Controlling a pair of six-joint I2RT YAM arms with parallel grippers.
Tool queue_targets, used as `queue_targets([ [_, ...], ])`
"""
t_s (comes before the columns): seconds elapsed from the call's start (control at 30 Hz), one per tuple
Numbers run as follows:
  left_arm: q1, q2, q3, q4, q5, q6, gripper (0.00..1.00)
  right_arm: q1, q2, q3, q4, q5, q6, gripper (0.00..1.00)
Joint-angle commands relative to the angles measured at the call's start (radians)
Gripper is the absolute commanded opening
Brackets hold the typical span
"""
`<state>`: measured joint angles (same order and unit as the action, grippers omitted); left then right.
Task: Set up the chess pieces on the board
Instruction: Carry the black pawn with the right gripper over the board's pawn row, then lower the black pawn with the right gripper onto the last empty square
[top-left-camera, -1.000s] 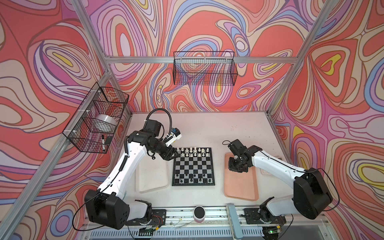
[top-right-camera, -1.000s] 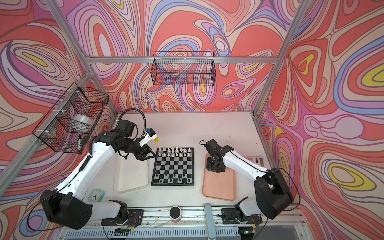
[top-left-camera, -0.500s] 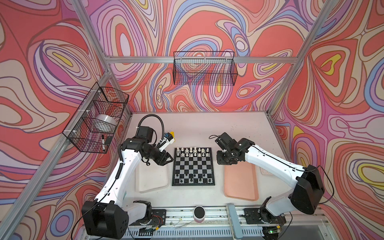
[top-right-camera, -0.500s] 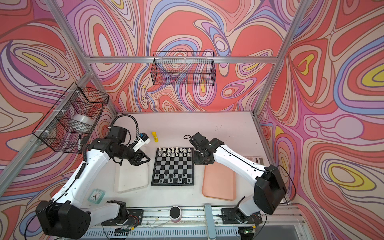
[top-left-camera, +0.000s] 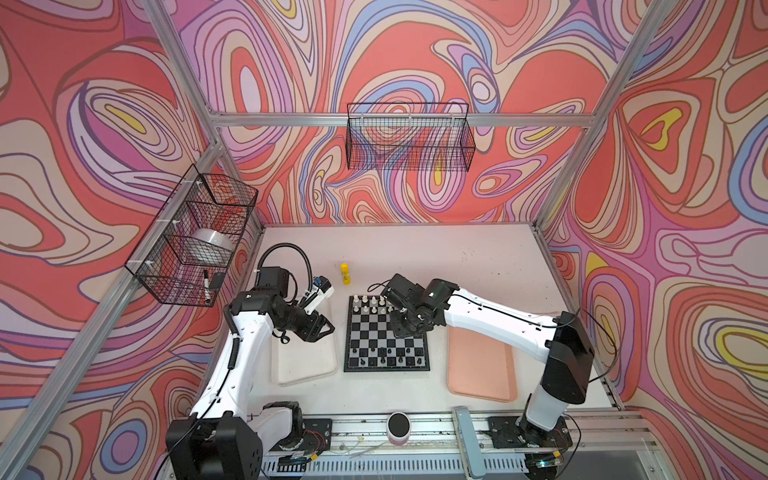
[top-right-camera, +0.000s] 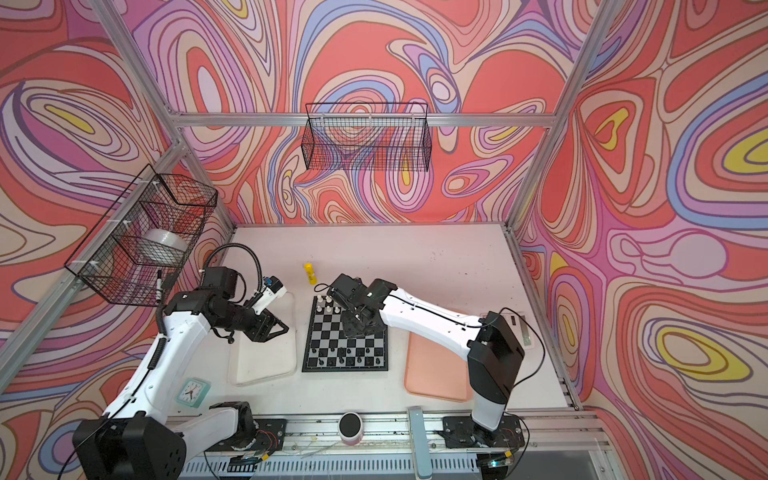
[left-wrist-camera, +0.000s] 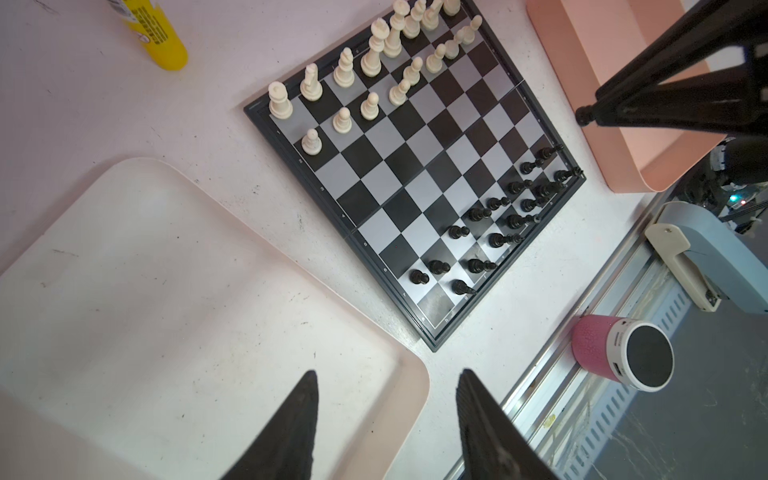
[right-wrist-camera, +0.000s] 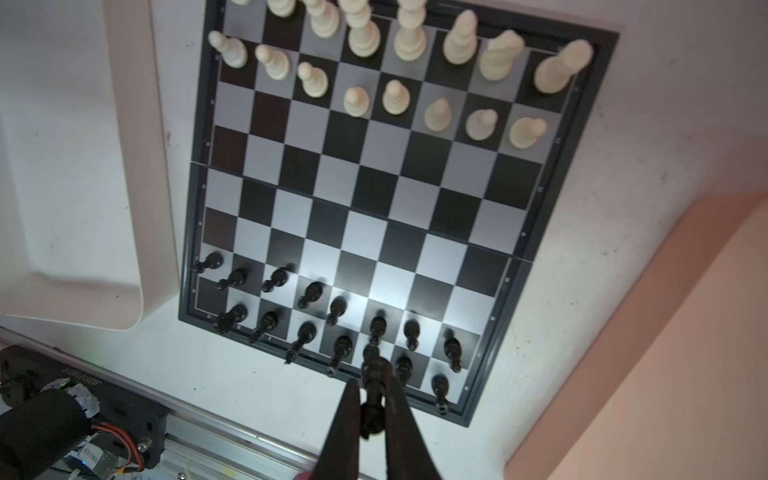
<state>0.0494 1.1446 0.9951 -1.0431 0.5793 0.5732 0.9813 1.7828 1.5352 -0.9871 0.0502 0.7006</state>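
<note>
Right wrist view first: a black piece (right-wrist-camera: 373, 370) is pinched between the two dark fingers (right-wrist-camera: 349, 415) of the right gripper (right-wrist-camera: 372, 384), held in the air above the board (right-wrist-camera: 365, 195). In both top views the board (top-left-camera: 386, 369) (top-right-camera: 345, 368) lies flat at the middle of the table. The right gripper (top-left-camera: 402, 328) (top-right-camera: 354, 329) hangs over its 3 o'clock half, with the arm reaching in from 4 o'clock. The cream-white pieces (top-left-camera: 370, 304) stand upright in two rows along the board's 12 o'clock edge. The black pieces (top-left-camera: 382, 358) stand in two rows along its 6 o'clock edge. Off at 9 o'clock the left gripper (top-left-camera: 326, 328) (left-wrist-camera: 387, 374) hovers above the clear whitish tray (top-left-camera: 303, 365), its jaws spread with nothing between them. The pink tray (top-left-camera: 482, 374) lies just beside the board at 3 o'clock. A yellow glue stick (top-left-camera: 345, 273) sits on the table at 11 o'clock, and a pink speaker (top-left-camera: 398, 428) stands at 6 o'clock by the front rail.
</note>
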Motion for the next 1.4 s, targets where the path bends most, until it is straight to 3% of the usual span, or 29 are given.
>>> queue_targets([
  [0.0,0.01,-0.023,-0.015,-0.005,0.032,0.02,0.55,0.043,0.065,0.062,0.002,-0.019,0.008,0.12],
  [0.47,0.029,-0.026,-0.031,0.012,0.035,0.014,0.54,0.177,0.272,0.258,0.018,-0.081,0.01,0.11],
  [1.37,0.058,-0.036,-0.045,0.017,0.038,0.015,0.54,0.203,0.421,0.354,0.03,-0.104,-0.013,0.12],
])
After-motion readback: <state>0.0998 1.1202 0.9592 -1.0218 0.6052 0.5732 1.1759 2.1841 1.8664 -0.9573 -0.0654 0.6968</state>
